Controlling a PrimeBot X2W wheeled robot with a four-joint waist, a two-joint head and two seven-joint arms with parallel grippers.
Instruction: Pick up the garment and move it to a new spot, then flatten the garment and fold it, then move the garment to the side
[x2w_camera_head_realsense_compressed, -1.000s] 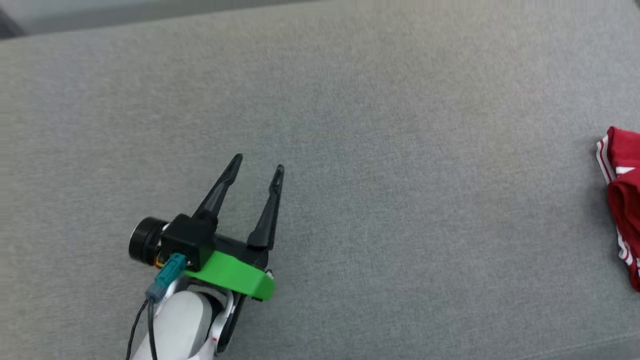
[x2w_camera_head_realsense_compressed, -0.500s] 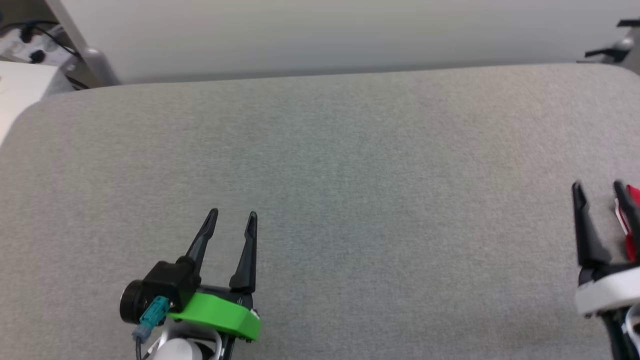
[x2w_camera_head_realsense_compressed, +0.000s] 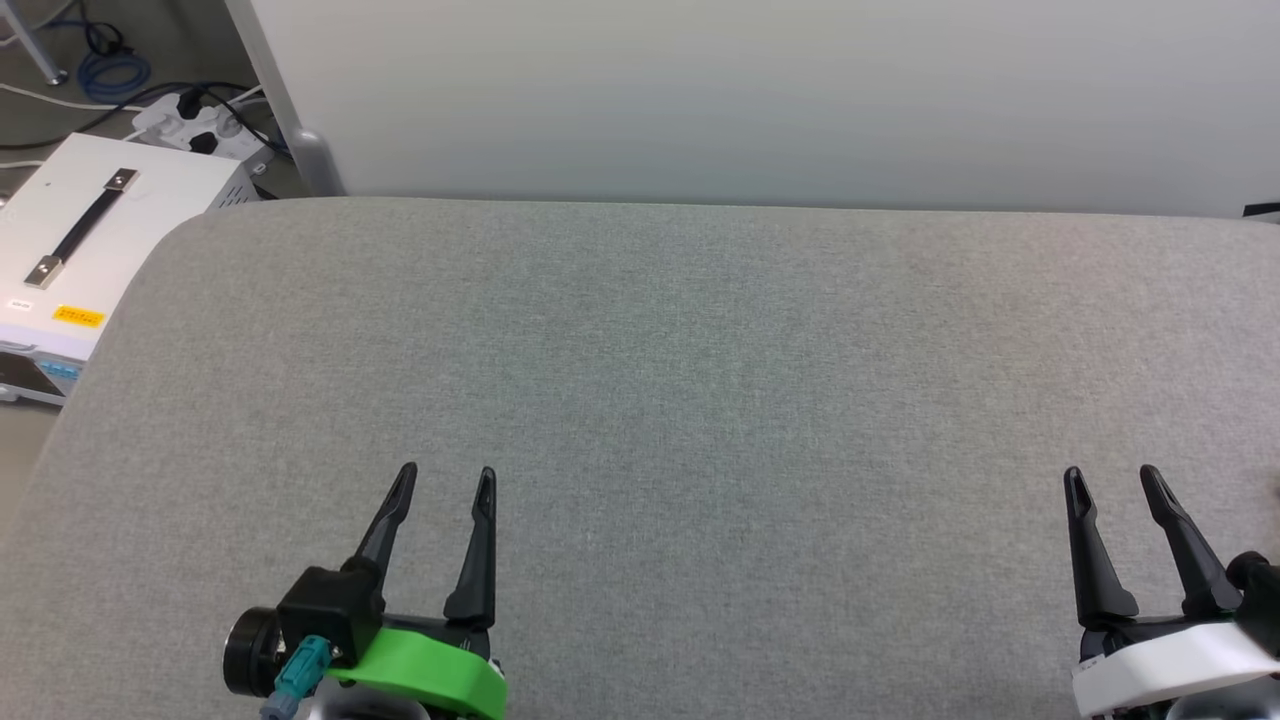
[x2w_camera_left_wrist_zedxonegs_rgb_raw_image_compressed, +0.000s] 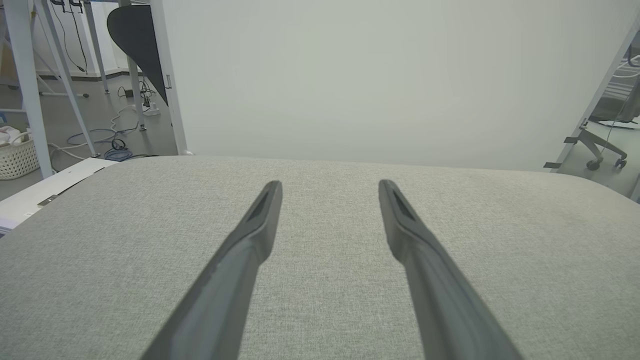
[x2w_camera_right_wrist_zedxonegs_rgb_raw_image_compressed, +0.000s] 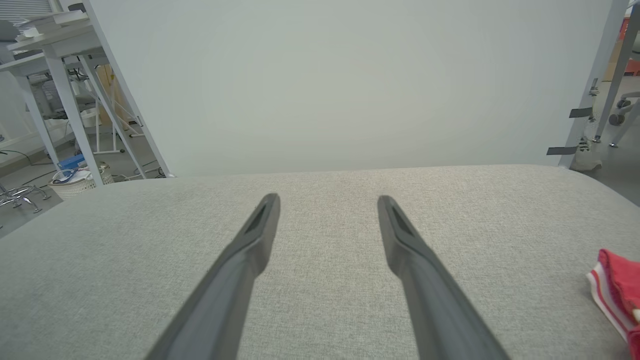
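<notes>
Left gripper (x2w_camera_head_realsense_compressed: 447, 470): sits low left in head view, green collar behind the fingers; spread wide, gripping nothing; hovers over bare grey padded surface (x2w_camera_head_realsense_compressed: 700, 350) (cannot tell height above it).

Right gripper (x2w_camera_head_realsense_compressed: 1110, 471): sits low right in head view, white collar; likewise spread wide and empty; points up the frame, roughly parallel to the left one, well apart from it.

Garment (x2w_camera_right_wrist_zedxonegs_rgb_raw_image_compressed: 617, 290): shows at the lower right edge of right wrist view; lies folded on the grey surface, red with white-and-red striped trim, partly cut off by the frame; sits off to the right of the right gripper's fingers, apart from them, not touched.

Background: white wall panel (x2w_camera_head_realsense_compressed: 700, 100) runs along the far edge of the surface; white box (x2w_camera_head_realsense_compressed: 150, 190) with a black strap handle and a yellow label stands off the surface's far left corner; power strip (x2w_camera_head_realsense_compressed: 195, 125) and cables lie on the floor beyond it.
</notes>
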